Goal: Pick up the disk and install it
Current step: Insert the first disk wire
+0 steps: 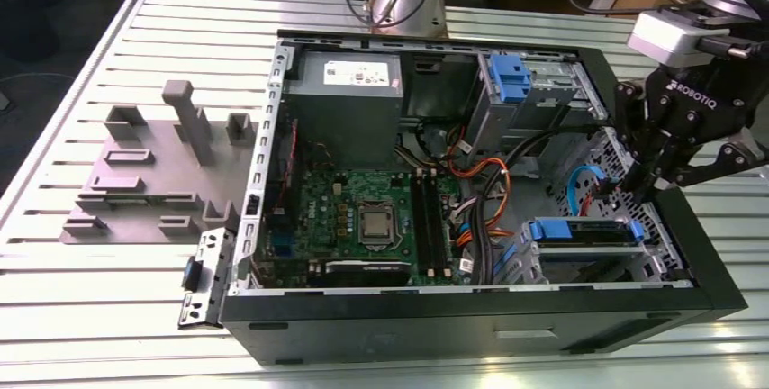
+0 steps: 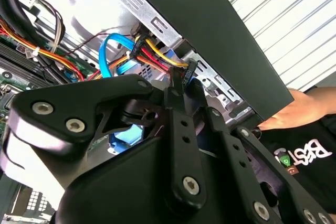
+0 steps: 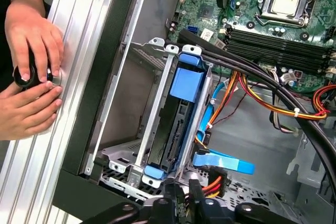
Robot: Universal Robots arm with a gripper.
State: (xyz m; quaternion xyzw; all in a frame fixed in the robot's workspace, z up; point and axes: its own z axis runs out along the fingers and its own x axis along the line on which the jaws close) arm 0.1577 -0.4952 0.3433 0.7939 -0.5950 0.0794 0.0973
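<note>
Slatted aluminium tabletop [image 1: 72,137] is carrying the whole setup in the exterior view. At the exterior view's left a grey moulded fixture [image 1: 150,173] is standing bare. An open black computer case [image 1: 481,317] is lying on its side in the middle of the table. Inside it, the green motherboard [image 1: 360,218] is sitting below the grey power-supply box [image 1: 348,78]. Bundled orange and black cables [image 1: 481,182] are running across towards the drive bays.

Further towards the exterior view's right, the disk [image 1: 585,230] is resting in the metal drive cage [image 1: 529,258] at the near corner of the case, its blue rails showing. The first wrist view is showing the disk [image 3: 181,103] edge-on, slotted between the cage walls [image 3: 155,103], with a blue flat cable [image 3: 226,162] lying loose just beside its connector end. Judging by this, the pick-up and the seating are looking done. Whether the disk is fully latched or cabled cannot be told.

Furthest to the exterior view's right, the gripper [image 1: 635,193] is hanging over the case wall, above and beside the cage and apart from the disk. In both wrist views the gripper [image 3: 184,199] [image 2: 184,85] is showing its fingers [image 2: 178,129] drawn close together, with nothing visibly clamped between them. The tips are sitting near a black cable connector [image 2: 189,72] and the red-and-yellow wires [image 2: 157,56], with the disk's connector end just beyond them.

Outside the case, a person's hands [image 3: 31,40] are resting on the table by a black knob [image 3: 23,74].
</note>
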